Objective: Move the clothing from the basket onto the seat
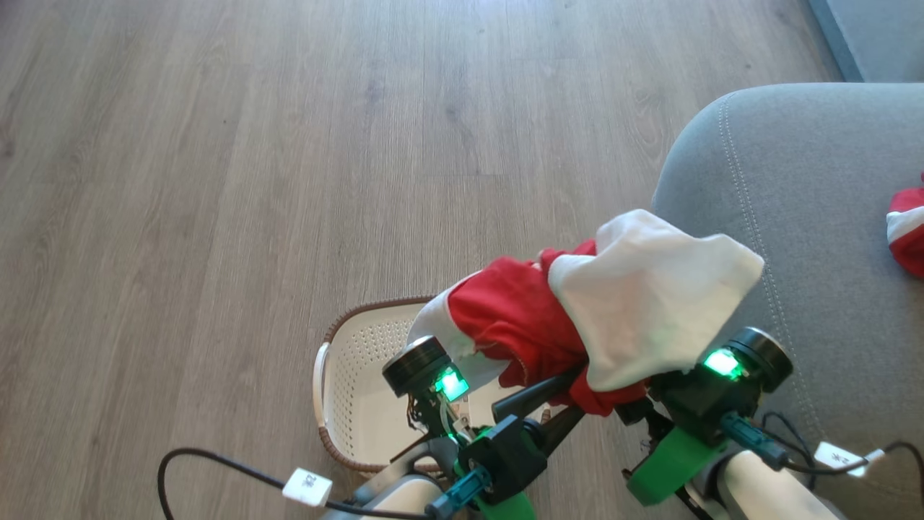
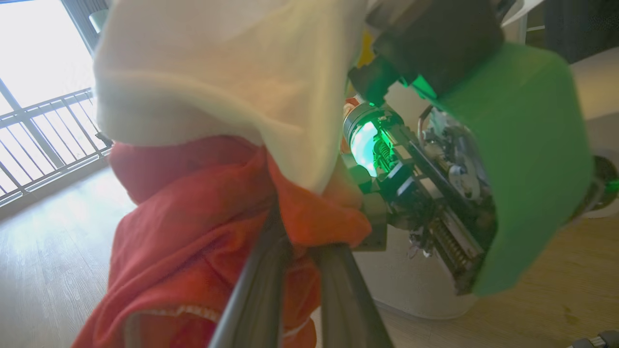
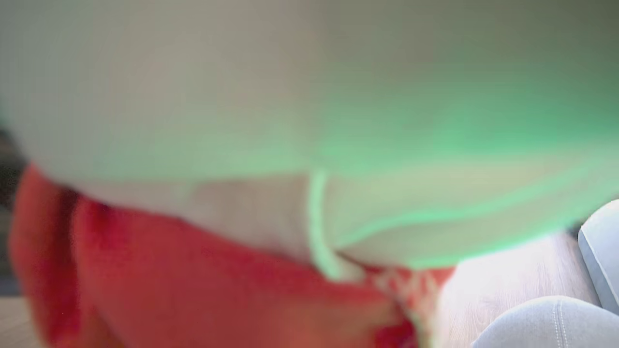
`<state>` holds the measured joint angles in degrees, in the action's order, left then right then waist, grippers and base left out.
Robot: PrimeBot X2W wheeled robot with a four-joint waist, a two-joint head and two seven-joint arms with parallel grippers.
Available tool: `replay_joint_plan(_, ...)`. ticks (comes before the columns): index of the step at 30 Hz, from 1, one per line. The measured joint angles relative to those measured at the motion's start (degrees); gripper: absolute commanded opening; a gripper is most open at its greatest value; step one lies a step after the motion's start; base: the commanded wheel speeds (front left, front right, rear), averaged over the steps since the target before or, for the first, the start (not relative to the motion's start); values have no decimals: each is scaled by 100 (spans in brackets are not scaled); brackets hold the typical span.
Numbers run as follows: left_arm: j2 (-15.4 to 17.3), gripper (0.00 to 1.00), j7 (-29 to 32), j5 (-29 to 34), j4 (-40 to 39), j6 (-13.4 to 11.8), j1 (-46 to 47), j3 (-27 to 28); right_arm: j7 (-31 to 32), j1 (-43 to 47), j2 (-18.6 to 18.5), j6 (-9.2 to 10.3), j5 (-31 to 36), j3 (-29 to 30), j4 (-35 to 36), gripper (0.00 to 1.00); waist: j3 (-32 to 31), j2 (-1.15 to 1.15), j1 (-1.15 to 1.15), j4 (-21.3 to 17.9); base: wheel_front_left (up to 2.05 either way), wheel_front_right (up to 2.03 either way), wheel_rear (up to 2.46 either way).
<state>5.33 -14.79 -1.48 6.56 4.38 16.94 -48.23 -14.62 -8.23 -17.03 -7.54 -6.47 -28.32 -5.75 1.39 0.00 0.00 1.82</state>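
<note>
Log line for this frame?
left gripper: shut on red-and-white fabric garment | right gripper: under garment, grip unclear | garment: held aloft between cream perforated plastic basket and grey upholstered seat

The red-and-white garment (image 1: pixel 577 318) drapes over the right claw (image 1: pixel 650 404), hiding its fingers, so their spacing cannot be told. In the right wrist view the cloth is a close blur. The left claw (image 2: pixel 302 241) has its fingertips buried in red fabric. Garment and arms cover the right half of the basket (image 1: pixel 346 361). The right edge cuts off a second garment (image 1: pixel 908 231) on the seat (image 1: pixel 794 217).

Grey wood flr (image 1: pixel 216 180), bright window (image 2: pixel 34 48)
</note>
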Motion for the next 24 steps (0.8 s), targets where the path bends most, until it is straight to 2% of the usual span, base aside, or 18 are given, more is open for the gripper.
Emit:
replay_joint_plan(7,-49,2,-19,-3,-29,-59,-1,86,2,193,165,-5,-97,371,199,0,-28,0,0,-29,0,0,0)
replay_joint_plan(8,-66,48,-19,-3,-46,-77,-1,122,2,193,188,-5,-115,411,229,0,-30,0,0,-34,0,0,0)
replay_joint_plan(9,-74,82,-16,-3,-54,-109,-2,155,1,193,215,-3,-115,461,269,0,-32,0,0,-38,0,0,0)
replay_joint_plan(10,-70,100,-16,-2,-51,-112,-8,188,1,193,231,2,-115,554,310,0,-35,0,0,-42,0,0,0)
replay_joint_plan(24,-9,100,-14,5,105,-163,-88,357,1,282,356,2,-119,1354,499,0,-114,0,0,-105,0,0,0)
